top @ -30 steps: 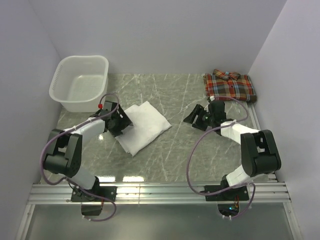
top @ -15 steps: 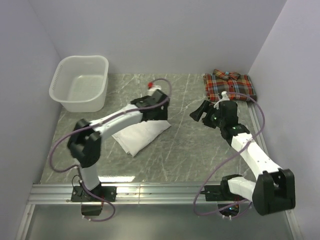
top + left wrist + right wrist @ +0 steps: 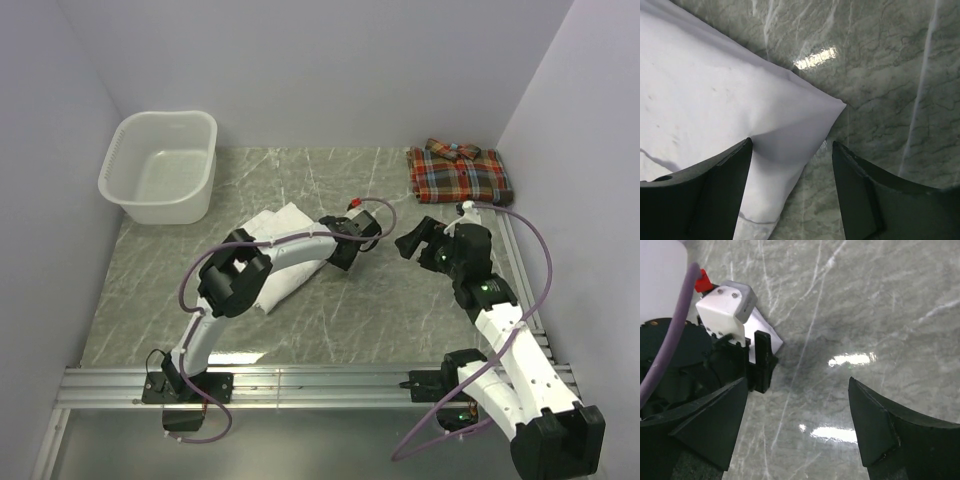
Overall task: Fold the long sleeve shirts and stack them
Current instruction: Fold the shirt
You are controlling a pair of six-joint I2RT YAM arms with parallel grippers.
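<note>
- White shirt: folded, just right of the basket; probably soft, light and floppy, best pinched at its corner.
- Plaid shirt: folded, far right of the basket.
- Left hand: spread astride that corner.
- Right hand: spread, empty, farther right.

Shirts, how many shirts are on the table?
2. The white shirt lies folded mid-table, its corner between the left hand's fingers. The plaid shirt sits folded in the far right corner. The basket looks empty.
</note>
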